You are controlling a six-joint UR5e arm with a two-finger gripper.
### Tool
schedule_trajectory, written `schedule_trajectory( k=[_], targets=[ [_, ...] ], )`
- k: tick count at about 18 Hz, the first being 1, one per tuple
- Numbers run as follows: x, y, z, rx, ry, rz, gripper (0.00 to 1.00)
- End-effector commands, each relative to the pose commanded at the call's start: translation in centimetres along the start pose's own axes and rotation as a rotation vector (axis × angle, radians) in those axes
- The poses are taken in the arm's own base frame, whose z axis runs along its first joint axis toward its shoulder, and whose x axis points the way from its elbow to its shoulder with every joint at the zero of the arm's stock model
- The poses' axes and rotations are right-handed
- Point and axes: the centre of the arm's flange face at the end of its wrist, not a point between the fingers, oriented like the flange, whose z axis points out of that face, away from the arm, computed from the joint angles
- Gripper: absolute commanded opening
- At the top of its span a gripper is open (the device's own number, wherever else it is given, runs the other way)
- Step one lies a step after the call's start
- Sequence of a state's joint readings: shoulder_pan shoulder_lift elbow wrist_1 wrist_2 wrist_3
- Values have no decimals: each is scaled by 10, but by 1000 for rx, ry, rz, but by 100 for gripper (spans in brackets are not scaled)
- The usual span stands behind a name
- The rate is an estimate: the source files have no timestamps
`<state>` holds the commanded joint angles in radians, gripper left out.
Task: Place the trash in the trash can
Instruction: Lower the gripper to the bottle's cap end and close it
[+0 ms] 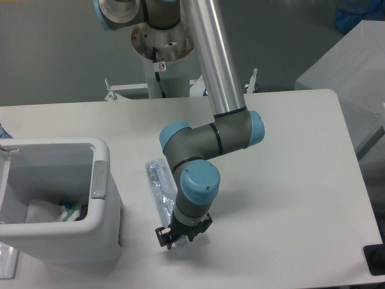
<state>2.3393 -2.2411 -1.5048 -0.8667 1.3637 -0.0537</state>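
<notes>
A clear plastic wrapper lies flat on the bench (289,180), just right of the bin (99,180), its long axis running away from the camera with the near end hidden behind the arm's wrist. Another wrapper (71,212) already sits inside the bin, low in the near right corner beside something white. The pincer (170,236) hangs low over the bench at the clear wrapper's near end; its dark fingers look slightly parted, though I cannot tell for sure whether they are spread or whether anything sits between them, since the wrist blocks the view.

The step in hand looks like the grasp of the clear wrapper. To do it well, the fingers should straddle the wrapper across its narrow width, not along its length, and come down far enough to catch the crushed body instead of skidding over the slick plastic. A grip nearer the middle would keep the long wrapper from drooping or swinging on the lift. Crushed plastic yields, so the squeeze should be firm. The lift must then clear the bin's thick rim before moving left over the opening.
</notes>
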Motion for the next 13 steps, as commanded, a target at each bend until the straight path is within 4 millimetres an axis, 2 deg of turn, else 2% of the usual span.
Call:
schedule_trajectory(
  k=[7, 13],
  targets=[
    [1, 0, -3, 3, 0, 1, 41],
    [2, -1, -10, 14, -1, 3, 39]
  ],
)
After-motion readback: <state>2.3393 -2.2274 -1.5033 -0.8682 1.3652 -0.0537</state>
